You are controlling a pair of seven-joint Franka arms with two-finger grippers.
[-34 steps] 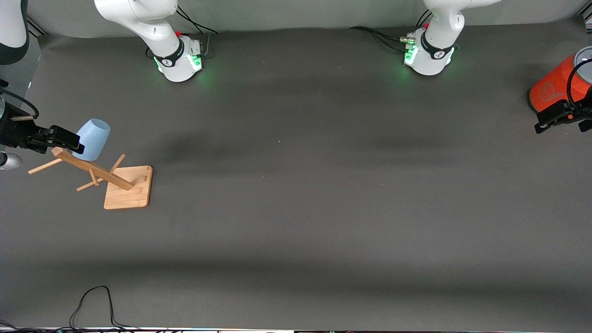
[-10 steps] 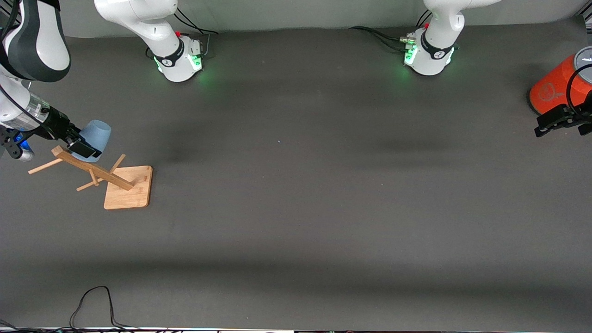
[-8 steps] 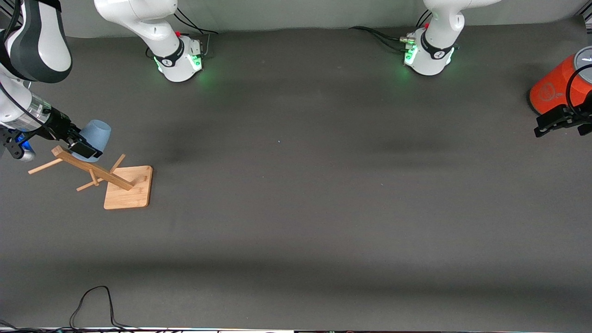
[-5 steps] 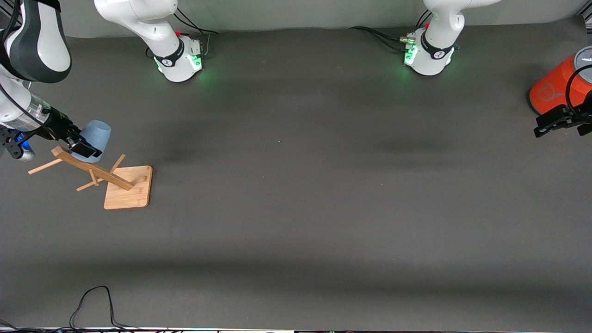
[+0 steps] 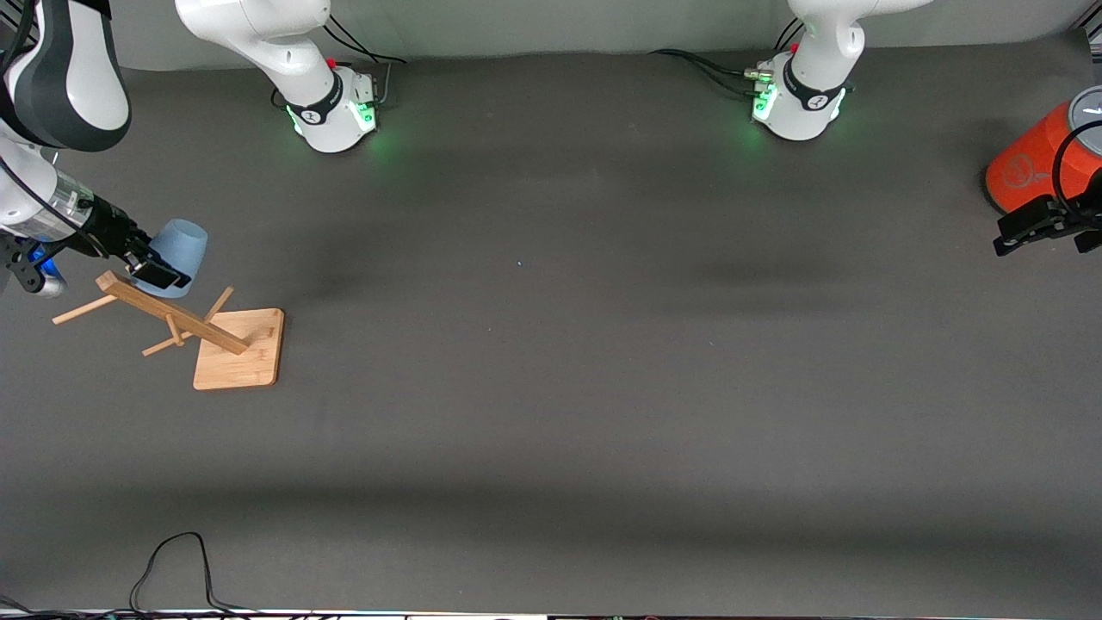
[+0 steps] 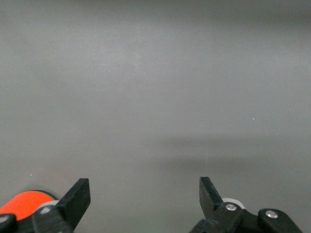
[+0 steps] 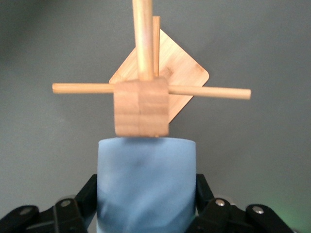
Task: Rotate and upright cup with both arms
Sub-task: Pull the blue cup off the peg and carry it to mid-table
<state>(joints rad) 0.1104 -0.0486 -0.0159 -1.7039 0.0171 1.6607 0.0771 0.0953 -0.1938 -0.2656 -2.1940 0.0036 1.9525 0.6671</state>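
Note:
The pale blue cup [image 5: 178, 244] sits tilted beside the top of a wooden peg rack [image 5: 169, 315], at the right arm's end of the table. My right gripper [image 5: 164, 261] is shut on the cup, one finger on each side of its wall. In the right wrist view the cup [image 7: 146, 179] fills the space between the fingers [image 7: 89, 195], and the rack's top block [image 7: 142, 108] lies just past the cup. My left gripper [image 5: 1030, 229] waits open and empty at the left arm's end of the table; the left wrist view shows its gripper [image 6: 145, 195] over bare mat.
The rack's square wooden base [image 5: 239, 350] lies nearer the front camera than the cup, with thin pegs sticking out sideways. An orange-red cylinder [image 5: 1030, 169] with a grey lid stands beside the left gripper. A black cable [image 5: 172, 560] loops at the table's front edge.
The right gripper swung in around the cup and has shut on it within the last second. The cup has barely shifted. The left arm has stayed still.

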